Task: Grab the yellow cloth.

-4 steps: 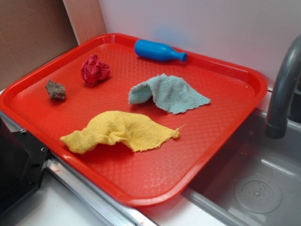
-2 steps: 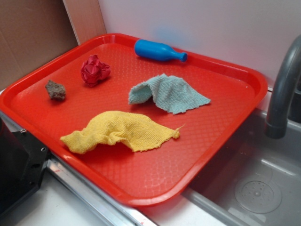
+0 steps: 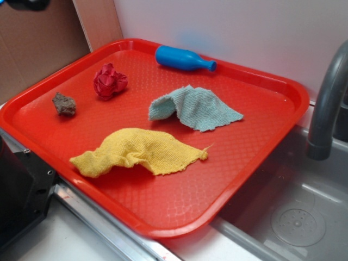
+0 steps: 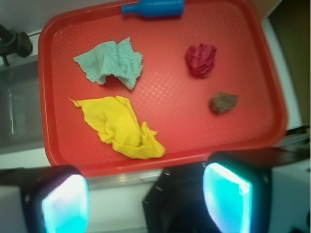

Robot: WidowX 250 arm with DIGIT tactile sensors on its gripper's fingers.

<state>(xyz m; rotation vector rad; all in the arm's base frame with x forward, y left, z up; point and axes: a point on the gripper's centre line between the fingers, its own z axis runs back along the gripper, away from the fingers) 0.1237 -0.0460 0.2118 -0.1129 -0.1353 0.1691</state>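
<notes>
The yellow cloth [image 3: 140,151] is a mustard coarse-woven rag lying crumpled on the near part of the red tray [image 3: 179,209]. In the wrist view the yellow cloth [image 4: 121,127] lies low on the tray [image 4: 252,126], well ahead of my gripper [image 4: 146,199]. The gripper is high above the scene, open and empty, its two fingers [image 4: 228,196] wide apart with glowing teal pads. In the exterior view only a dark bit of the arm [image 3: 24,4] shows at the top left corner.
On the tray lie a pale teal cloth [image 3: 194,107], a red wad [image 3: 109,81], a brown rock [image 3: 64,104] and a blue bottle [image 3: 182,58]. A grey faucet [image 3: 329,103] and sink [image 3: 293,212] are right. A black box [image 3: 22,190] stands at the front left.
A dark bit of the arm has come into the exterior view at the top left corner. Nothing on the tray has moved.
</notes>
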